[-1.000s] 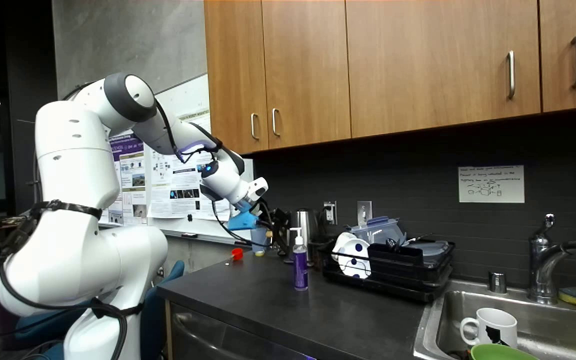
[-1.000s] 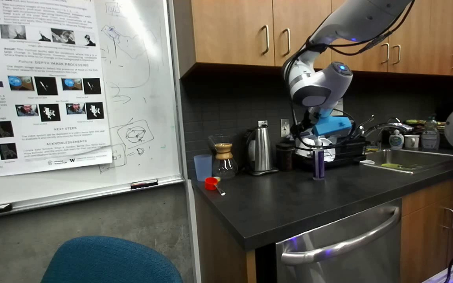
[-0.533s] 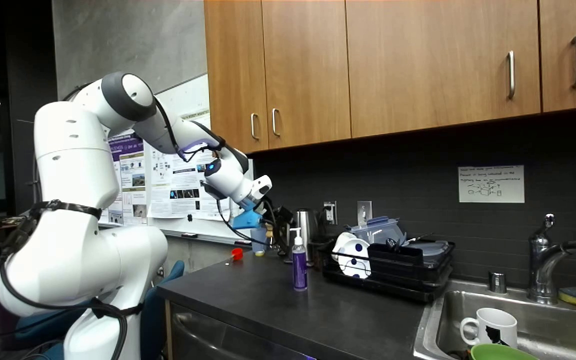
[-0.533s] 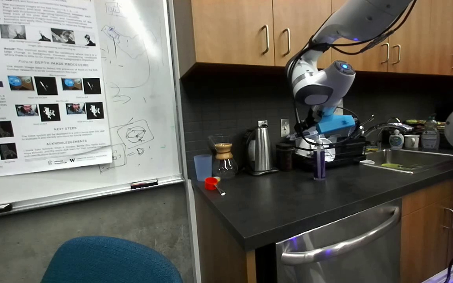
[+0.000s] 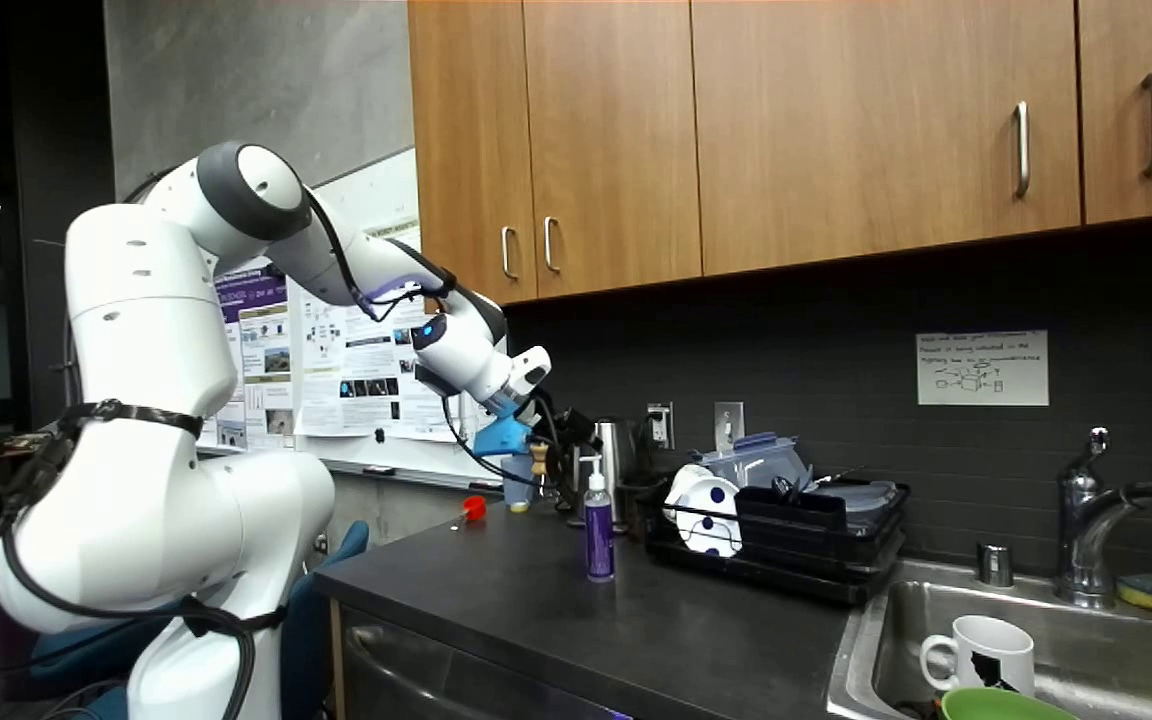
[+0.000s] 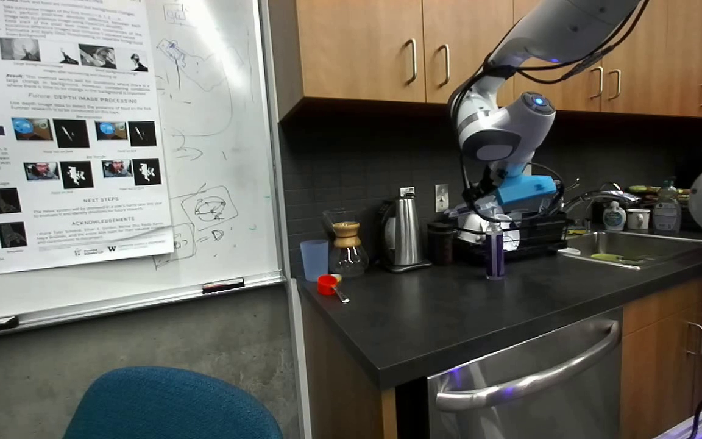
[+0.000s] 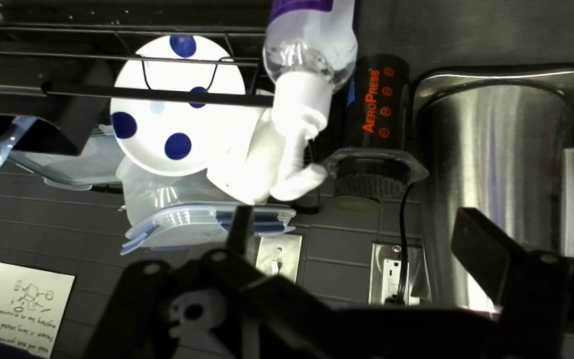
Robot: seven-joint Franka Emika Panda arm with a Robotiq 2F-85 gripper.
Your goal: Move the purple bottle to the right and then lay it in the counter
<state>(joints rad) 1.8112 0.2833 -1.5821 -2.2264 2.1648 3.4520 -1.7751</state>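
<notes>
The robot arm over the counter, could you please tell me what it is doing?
The robot arm reaches over the counter, apparently to move the purple bottle right and lay it down. Its gripper is open and holds nothing. The purple bottle stands upright on the counter, not yet laid down.

Lower than my gripper (image 7: 359,232) stands the bottle (image 5: 599,530); ahead (on the same counter (image 6: 442,317)), the kettle (image 6: 406,235) and, rightward, the dish rack (image 5: 781,545).

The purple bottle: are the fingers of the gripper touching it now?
Apart. In the wrist view, the open fingers stand clear of the purple bottle; a gap shows between its white pump and each finger.
</notes>
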